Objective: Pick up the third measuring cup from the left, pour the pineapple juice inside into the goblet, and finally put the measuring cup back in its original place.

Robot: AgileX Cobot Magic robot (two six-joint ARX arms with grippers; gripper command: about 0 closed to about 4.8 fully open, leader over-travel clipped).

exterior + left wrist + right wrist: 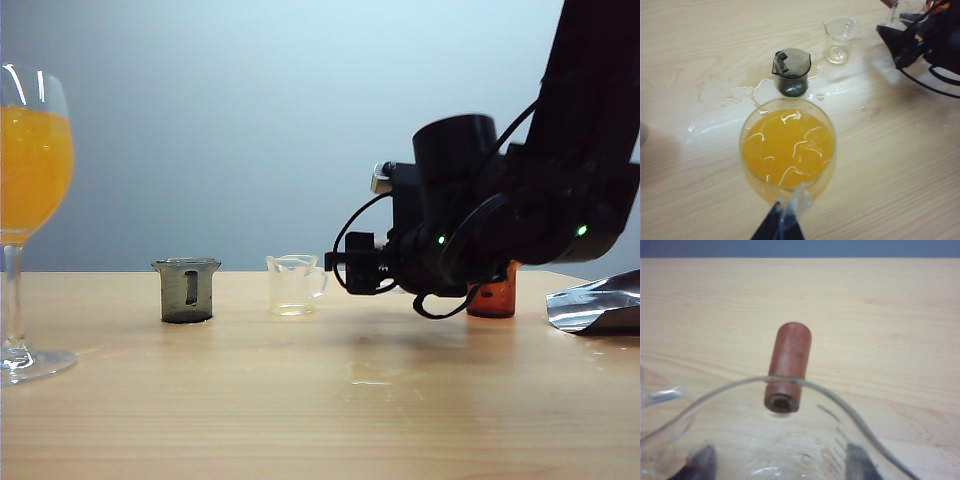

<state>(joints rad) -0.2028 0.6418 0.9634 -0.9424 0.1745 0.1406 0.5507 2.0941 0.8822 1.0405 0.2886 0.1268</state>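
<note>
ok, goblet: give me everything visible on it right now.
The goblet is tall clear glass: wide bowl, thin stem, round foot. It stands upright on the wooden table, far left, bowl mostly full of orange liquid; spilled wet patches nearby. The left gripper sits at its near rim, shut and not holding it. The right gripper, away on the right, holds the third measuring cup.

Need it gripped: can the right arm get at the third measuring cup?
Probably yes: the third measuring cup sits between the right gripper's jaws, nothing blocking; a firm grip is unclear. The left gripper is by the goblet.
</note>
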